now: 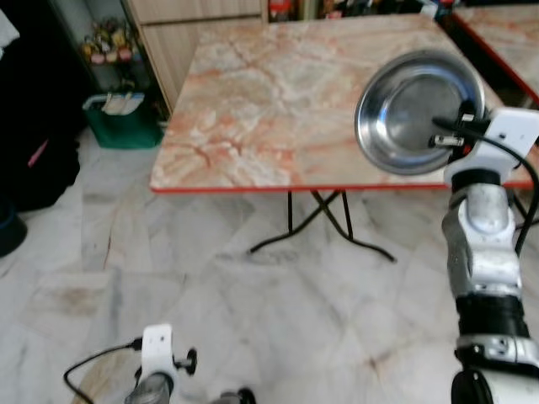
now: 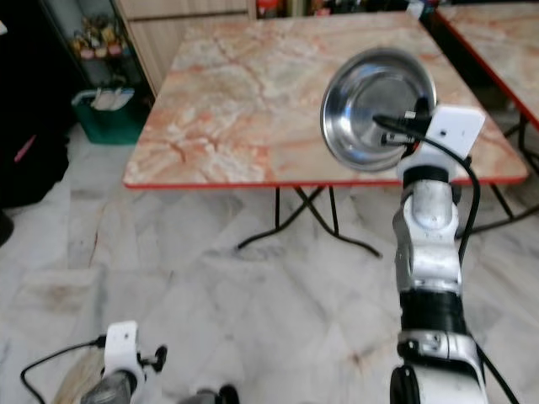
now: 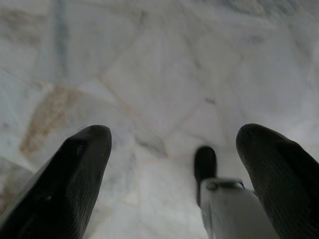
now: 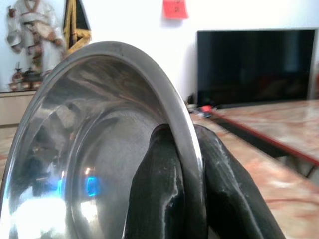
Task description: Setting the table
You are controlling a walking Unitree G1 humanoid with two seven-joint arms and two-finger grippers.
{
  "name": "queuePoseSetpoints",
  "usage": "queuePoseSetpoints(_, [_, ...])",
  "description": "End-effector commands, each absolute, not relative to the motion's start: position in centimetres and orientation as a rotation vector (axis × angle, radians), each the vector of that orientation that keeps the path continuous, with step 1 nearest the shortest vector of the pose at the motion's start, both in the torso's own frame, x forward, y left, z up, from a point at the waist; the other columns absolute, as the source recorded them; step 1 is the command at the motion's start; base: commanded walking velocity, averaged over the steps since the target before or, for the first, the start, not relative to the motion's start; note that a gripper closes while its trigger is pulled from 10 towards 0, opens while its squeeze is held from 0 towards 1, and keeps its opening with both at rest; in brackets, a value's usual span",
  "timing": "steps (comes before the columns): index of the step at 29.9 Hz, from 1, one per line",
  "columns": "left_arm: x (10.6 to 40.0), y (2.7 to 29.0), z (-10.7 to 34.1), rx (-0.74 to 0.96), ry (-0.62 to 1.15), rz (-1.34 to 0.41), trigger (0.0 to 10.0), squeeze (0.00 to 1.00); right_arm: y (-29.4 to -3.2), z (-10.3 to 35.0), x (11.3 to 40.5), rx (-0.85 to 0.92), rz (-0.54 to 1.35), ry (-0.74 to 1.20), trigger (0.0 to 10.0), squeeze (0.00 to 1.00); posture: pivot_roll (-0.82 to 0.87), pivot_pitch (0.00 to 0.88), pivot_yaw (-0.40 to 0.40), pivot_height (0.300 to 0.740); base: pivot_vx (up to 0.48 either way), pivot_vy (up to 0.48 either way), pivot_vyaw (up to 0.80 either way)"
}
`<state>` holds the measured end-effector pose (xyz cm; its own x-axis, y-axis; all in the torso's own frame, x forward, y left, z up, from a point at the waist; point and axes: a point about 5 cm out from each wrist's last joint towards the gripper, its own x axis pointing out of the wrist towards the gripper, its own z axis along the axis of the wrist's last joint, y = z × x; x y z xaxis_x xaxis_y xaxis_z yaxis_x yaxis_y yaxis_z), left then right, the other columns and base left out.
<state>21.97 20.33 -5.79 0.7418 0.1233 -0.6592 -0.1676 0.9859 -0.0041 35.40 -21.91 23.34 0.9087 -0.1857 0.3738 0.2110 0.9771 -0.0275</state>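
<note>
A shiny steel bowl (image 1: 418,109) stands on edge in the air over the near right part of the marble-patterned table (image 1: 269,101). My right gripper (image 4: 187,134) is shut on the bowl's rim, one black finger inside the bowl (image 4: 84,149) and one outside. The raised right arm (image 1: 484,244) reaches up from the lower right. My left arm (image 1: 156,370) hangs low at the bottom left, and its gripper (image 3: 174,133) is open above the pale floor with nothing between its fingers.
The table has a red edge and black folding legs (image 1: 328,219). A second table (image 1: 505,25) stands close on the right. A green basket (image 1: 122,118) and dark items (image 1: 34,135) are left of the table, by a wooden cabinet (image 1: 194,34). Marble floor lies before me.
</note>
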Motion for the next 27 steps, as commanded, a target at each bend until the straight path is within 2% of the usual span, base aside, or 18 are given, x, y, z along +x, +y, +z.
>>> queuePoseSetpoints(1, [21.5,20.3,-6.1,-0.060,0.734,0.157,10.0,0.00,-22.4,24.2,35.2,-0.063,-0.223,-0.410,10.0,0.00,-0.08,0.156,0.063,0.740,0.461,0.000,0.00])
queuePoseSetpoints(10, [21.5,20.3,-6.1,-0.056,0.733,0.156,10.0,0.00,-22.0,24.0,35.3,-0.056,-0.208,-0.401,10.0,0.00,-0.08,0.156,0.063,0.740,0.353,0.000,0.00])
queuePoseSetpoints(13, [21.5,20.2,-6.1,-0.054,0.736,0.160,10.0,0.00,-21.3,23.8,35.3,-0.063,-0.175,-0.392,10.0,0.00,-0.08,0.156,0.061,0.740,0.000,0.000,0.00])
queuePoseSetpoints(27, [21.5,20.1,-6.1,-0.052,0.739,0.148,10.0,0.00,-21.6,23.4,35.1,-0.050,-0.187,-0.376,10.0,0.00,-0.09,0.144,0.065,0.740,0.000,0.000,0.00])
